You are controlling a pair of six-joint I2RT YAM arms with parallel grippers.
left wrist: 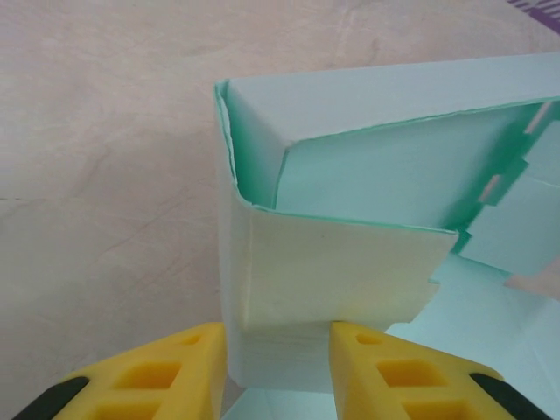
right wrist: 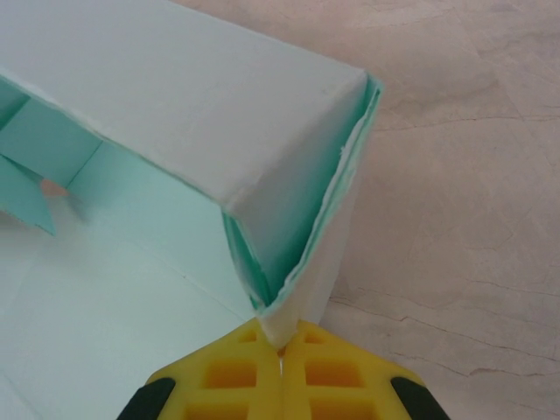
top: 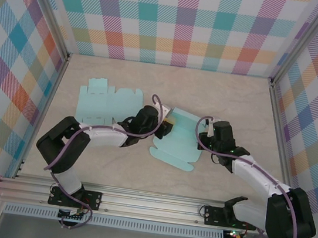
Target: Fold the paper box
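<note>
The light teal paper box lies partly folded at the table's middle, base flat and side walls raised. My left gripper is at its left end. In the left wrist view the yellow fingers stand apart at a folded-over side wall, so my left gripper is part open. My right gripper is at the box's right end. In the right wrist view it is shut, pinching the thin lower corner of a raised wall.
A second flat teal box blank lies unfolded at the back left, just behind the left arm. Plaid walls enclose the beige table on three sides. An aluminium rail runs along the near edge.
</note>
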